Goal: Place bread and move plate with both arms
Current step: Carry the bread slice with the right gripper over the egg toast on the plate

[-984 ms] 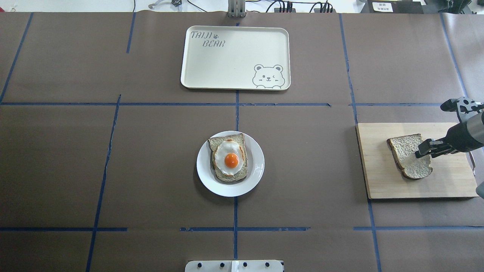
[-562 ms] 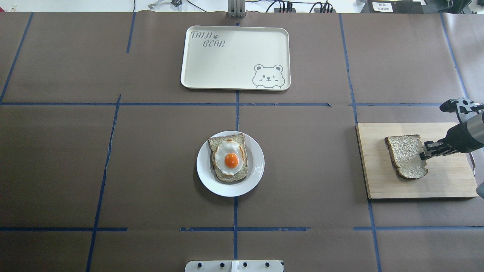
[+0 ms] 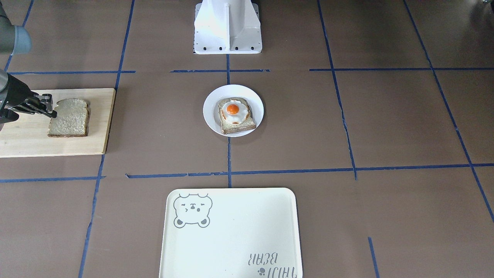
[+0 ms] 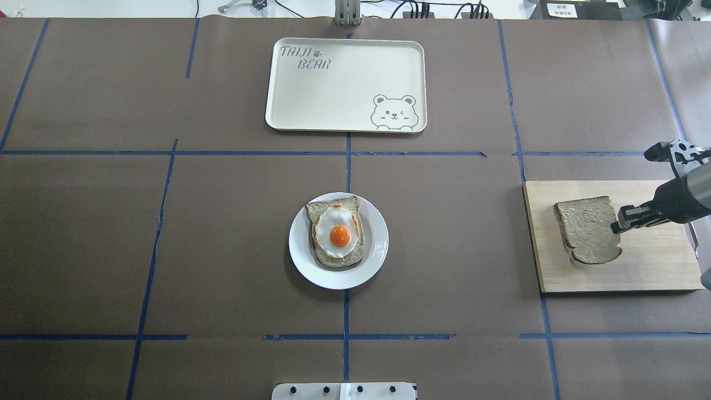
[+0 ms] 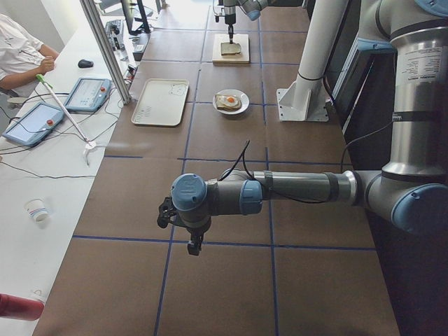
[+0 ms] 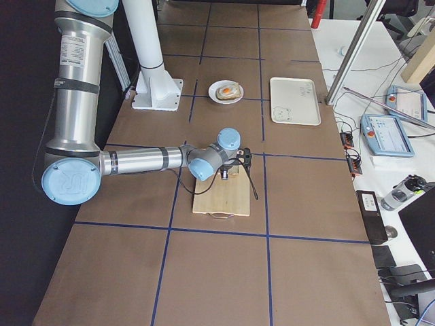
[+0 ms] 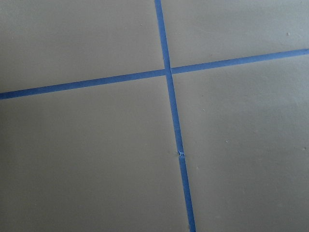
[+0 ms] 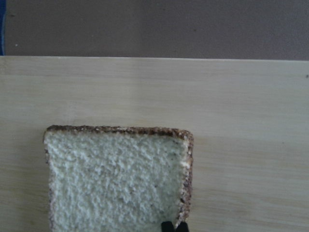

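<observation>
Pinching a plain bread slice (image 4: pixel 586 228) by its crust, the right gripper (image 4: pixel 615 226) is clenched; light, soft, probably tears easily.

The left arm (image 5: pixel 301 187) is a silver-grey tube with light blue joint caps and dark rings at the seams. A thin black cable loops off it. The left gripper (image 5: pixel 194 248) is black. The right arm (image 6: pixel 136 160) is built the same, and each arm's upright section carries a white printed label. The right gripper (image 4: pixel 615 226) is black, with a grey-and-black mount at the wrist. The base (image 3: pixel 227 27) is white, with dark screws along its flange.
</observation>
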You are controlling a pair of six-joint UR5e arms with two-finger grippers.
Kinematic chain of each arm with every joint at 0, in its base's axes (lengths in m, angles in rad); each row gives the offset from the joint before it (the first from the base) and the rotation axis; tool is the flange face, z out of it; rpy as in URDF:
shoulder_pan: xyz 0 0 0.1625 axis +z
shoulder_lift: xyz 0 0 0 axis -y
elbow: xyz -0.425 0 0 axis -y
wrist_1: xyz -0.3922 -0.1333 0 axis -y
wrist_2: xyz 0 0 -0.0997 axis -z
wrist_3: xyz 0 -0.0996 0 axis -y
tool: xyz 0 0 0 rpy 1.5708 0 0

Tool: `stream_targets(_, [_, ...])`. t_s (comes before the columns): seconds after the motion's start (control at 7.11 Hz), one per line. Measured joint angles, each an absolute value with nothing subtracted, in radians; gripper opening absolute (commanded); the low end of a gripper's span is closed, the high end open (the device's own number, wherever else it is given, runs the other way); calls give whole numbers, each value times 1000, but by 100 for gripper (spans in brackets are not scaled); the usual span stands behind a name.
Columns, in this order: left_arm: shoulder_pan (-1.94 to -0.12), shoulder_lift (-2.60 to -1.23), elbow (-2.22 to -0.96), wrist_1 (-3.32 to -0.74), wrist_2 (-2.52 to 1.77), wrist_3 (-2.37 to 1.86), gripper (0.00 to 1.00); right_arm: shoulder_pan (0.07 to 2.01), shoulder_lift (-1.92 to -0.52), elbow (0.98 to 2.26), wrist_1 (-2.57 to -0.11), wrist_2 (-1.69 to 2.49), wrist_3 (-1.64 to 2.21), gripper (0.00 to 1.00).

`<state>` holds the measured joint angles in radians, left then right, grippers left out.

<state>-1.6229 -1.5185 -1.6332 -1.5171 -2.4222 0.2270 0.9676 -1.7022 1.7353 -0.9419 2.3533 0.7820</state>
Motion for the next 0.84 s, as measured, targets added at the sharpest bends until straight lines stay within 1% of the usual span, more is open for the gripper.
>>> stream_targets(0.28, [-1623,-1519,-1635,-1517,-2423,227,100,966,-1686,1824,-943,2366,802,0])
stream_targets(0.42, [-1623,-1519,-1636,-1517,-2424,227,100,963,-1642,1853,-943,2368,852,0])
stream_targets(0.7, [-1623,-1519,-1636,-1517,-2425,227,100,920,-1492,1868,-943,2367,1017,0])
stream_targets(0.84, [-1623,-1519,-1637,-1517,-2425,227,100,867,-1409,1869,-945,2349,1126,0])
